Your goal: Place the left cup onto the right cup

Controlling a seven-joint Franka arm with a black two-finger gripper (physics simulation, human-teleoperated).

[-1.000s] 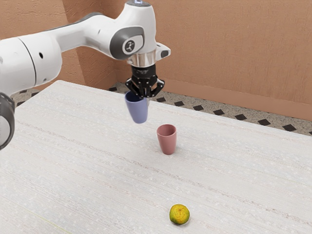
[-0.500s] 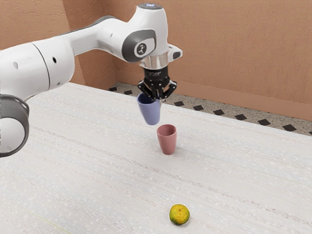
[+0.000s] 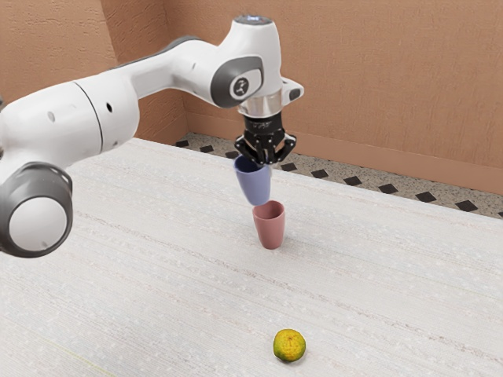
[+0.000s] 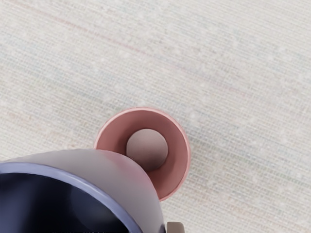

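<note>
Pale, grained table (image 3: 118,275) below tan walls, with a checkered floor strip behind. Upper middle of the exterior view: pincer (image 3: 266,155) pointing down, clamped narrowly on the rim of the blue cup (image 3: 253,182). Blue cup hanging mouth-up and slightly tilted, base close over the pink cup (image 3: 269,224) and a touch toward the exterior view's left of it. Pink cup upright at frame centre. From the wrist: pink cup (image 4: 146,150) open-mouthed, partly covered by the blue cup's side (image 4: 97,174), so seemingly not yet centred. Best judged: nudge over the pink rim, level the cup, lower straight and slowly, release only once seated. Plenty of open table all round. Yellow-green fruit (image 3: 289,345) well apart at lower centre, table edges far off.
</note>
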